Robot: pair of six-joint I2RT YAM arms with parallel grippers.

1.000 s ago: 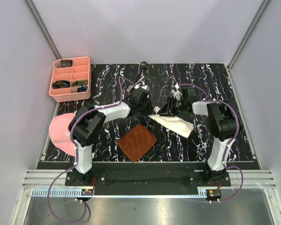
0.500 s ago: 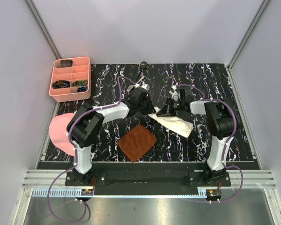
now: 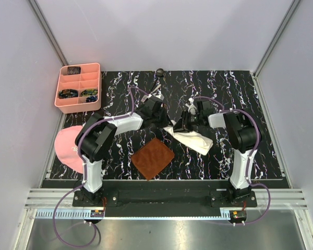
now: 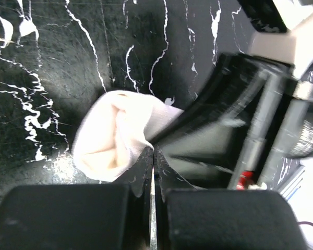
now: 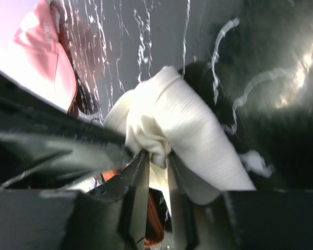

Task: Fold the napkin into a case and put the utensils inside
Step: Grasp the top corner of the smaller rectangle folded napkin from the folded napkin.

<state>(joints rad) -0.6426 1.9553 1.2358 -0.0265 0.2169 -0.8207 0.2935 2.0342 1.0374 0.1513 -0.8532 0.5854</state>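
The cream-white napkin lies bunched in a narrow strip in the middle of the table. My left gripper is shut on its left end; the left wrist view shows the cloth pinched at the tips of my left gripper. My right gripper is slightly open around a bunch of the same napkin, held between its jaws. The two grippers are close together. A dark spoon lies at the far edge of the table. The fork is not in view.
A brown textured mat lies near the front, centre. A pink compartment tray with small items stands at the far left. A pink cap lies at the left edge.
The right gripper has moved closer to the left one over the napkin's left end. The right gripper has slid left, and the napkin has bunched up a little.
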